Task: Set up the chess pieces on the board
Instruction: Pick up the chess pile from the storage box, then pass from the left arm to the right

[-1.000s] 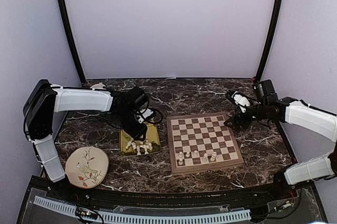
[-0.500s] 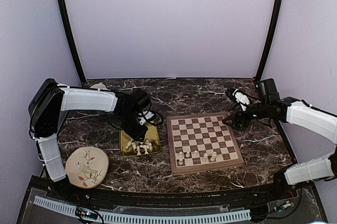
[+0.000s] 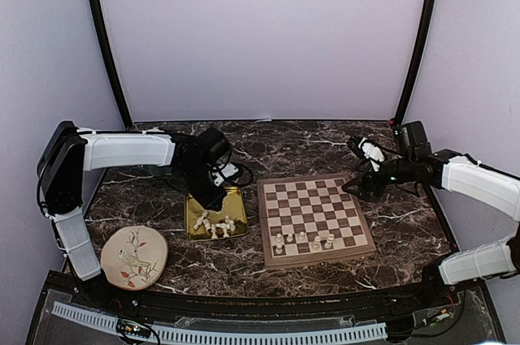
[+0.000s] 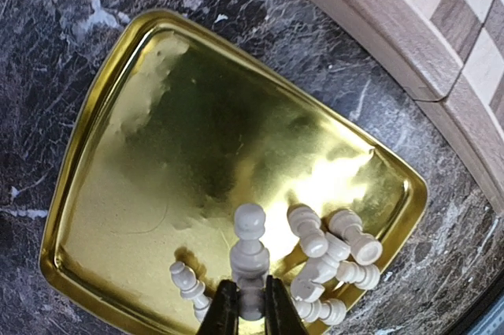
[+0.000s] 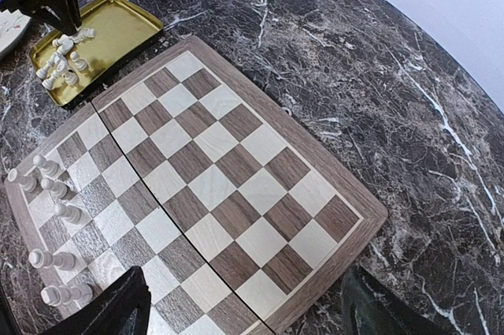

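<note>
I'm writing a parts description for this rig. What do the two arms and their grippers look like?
Both the left arm and the right arm have smooth white shell segments joined by black joints. The left gripper and right gripper are black and two-fingered. Black cables loop beside the left wrist. No markings are legible.

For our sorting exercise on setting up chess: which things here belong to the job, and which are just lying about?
Belong to the job: chess pieces, board, gold tray holding spare pieces, left gripper shut on one piece.
Lying about: plate.
</note>
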You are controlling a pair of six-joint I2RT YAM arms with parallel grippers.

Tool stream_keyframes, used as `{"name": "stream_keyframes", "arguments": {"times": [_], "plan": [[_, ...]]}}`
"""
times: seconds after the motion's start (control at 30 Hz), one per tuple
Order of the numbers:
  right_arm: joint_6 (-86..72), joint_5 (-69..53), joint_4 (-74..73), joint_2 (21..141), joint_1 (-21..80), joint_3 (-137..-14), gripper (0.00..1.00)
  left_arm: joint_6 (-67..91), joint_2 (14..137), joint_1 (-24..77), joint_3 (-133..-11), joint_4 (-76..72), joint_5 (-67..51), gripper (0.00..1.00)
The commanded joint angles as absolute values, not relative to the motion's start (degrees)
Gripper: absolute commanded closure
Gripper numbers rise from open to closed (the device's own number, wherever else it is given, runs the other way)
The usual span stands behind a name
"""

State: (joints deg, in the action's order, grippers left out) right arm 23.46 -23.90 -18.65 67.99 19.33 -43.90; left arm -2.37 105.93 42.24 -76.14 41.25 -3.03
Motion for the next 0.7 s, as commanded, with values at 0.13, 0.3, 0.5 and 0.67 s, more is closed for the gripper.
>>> {"name": "stream_keyframes", "arguments": {"times": [0.13, 0.3, 0.5, 0.67], "plan": [[20.1, -30.6, -19.8, 71.2, 19.0, -48.7, 0.2, -7.7, 97.8, 42.9, -76.3, 36.7, -10.0, 0.98], [16.7, -41.2, -26.4, 80.2, 19.0, -58.1, 0.26, -10.2, 94.5, 44.6, -74.7, 32.1, -11.9, 0.98], [11.2, -55.7, -38.1, 97.2, 20.8, -74.4, 0.46, -10.7, 91.7, 47.2, -73.1, 26.7, -13.2, 0.98], [9.7, -61.5, -43.5, 105.7, 25.7, -84.9, 0.51, -10.0, 92.0, 49.5, -74.2, 24.7, -14.1, 0.98]]}}
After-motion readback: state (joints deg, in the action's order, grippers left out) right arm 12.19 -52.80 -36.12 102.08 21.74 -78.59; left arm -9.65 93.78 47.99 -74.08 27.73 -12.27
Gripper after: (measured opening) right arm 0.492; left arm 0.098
